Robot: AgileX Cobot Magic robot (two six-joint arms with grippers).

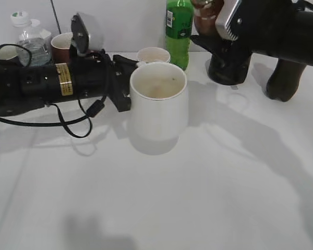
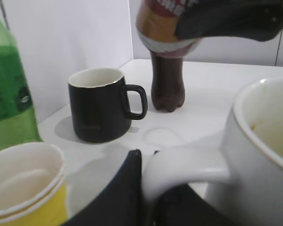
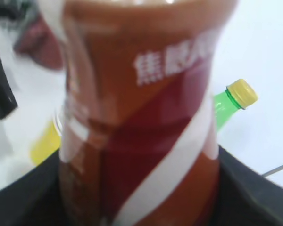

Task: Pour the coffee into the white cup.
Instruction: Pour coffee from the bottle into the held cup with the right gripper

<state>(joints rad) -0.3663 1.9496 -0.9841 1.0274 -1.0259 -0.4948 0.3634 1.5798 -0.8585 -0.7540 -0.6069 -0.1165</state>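
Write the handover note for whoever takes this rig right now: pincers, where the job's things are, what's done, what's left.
Left pincer: shut on the handle of the white cup, which is held upright off the table.
Right pincer: shut on the coffee bottle, held up off the table behind and to the right of the cup, not over its mouth.
Cup interior: a faint tan trace at most; no dark coffee seen.
Done: both things grasped and lifted.
Left: bring the bottle over the cup, tip it, pour. Whether the cap is off cannot be told from these views.
Nearby: black mug, yellow paper cup, green bottle.
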